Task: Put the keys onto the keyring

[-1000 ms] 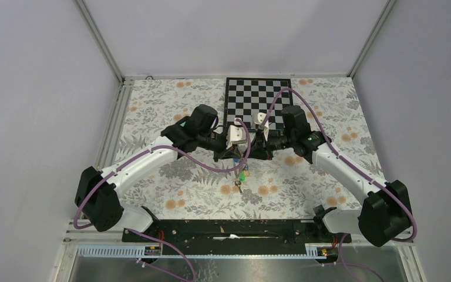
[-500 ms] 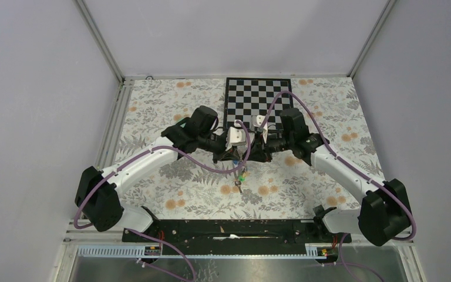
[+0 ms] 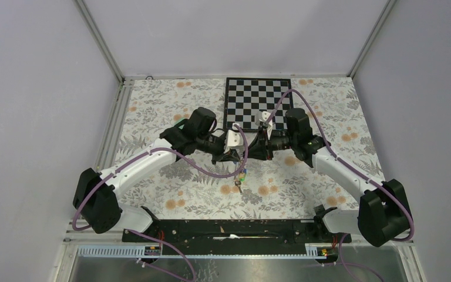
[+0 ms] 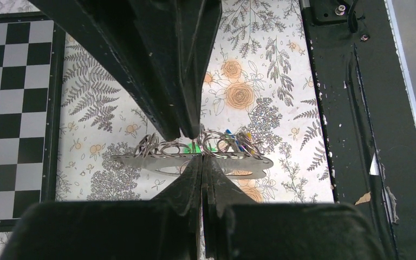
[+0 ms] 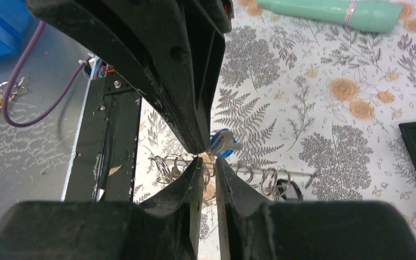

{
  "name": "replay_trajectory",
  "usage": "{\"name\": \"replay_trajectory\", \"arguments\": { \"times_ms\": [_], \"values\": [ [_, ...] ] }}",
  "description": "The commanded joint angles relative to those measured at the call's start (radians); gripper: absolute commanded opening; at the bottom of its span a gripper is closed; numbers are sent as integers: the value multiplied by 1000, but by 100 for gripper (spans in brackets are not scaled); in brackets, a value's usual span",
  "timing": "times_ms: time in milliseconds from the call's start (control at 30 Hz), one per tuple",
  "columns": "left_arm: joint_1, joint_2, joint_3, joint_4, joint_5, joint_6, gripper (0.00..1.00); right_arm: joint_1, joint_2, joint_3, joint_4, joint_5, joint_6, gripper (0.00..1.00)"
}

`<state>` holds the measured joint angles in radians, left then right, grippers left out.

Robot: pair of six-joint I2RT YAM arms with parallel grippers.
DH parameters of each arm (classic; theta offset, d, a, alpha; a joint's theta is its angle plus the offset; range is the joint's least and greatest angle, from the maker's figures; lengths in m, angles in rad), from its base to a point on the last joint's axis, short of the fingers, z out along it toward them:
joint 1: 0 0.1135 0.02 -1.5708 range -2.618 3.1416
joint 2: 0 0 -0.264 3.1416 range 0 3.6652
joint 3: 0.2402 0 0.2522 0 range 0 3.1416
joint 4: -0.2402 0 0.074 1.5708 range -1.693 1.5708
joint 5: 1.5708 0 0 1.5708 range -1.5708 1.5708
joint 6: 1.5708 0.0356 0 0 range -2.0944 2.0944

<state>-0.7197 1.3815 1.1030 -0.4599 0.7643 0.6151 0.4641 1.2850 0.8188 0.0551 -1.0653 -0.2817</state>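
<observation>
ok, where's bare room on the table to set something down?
Bare cloth on both sides of the chessboard, toward the far corners, and the near strip between the keys and the black base rail. Crowded: the middle, where left hand and right hand meet at the keyring.

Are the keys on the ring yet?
Not finished, I think. Picked up already: the left hand is shut on the silvery keyring. Being done: the right hand is at its loops beside a blue key. Left: threading; how many are on is too tangled to tell.
</observation>
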Motion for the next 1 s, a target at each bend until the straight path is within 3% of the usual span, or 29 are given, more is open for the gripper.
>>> {"name": "replay_trajectory", "arguments": {
  "times_ms": [0, 967],
  "values": [
    [3, -39, 3, 63, 65, 31, 0, -12, -29, -6, 120, -80, 94, 22],
    [7, -25, 23, 102, 61, -58, 0, 29, -4, -26, -5, -33, -60, 24]
  ]
}}
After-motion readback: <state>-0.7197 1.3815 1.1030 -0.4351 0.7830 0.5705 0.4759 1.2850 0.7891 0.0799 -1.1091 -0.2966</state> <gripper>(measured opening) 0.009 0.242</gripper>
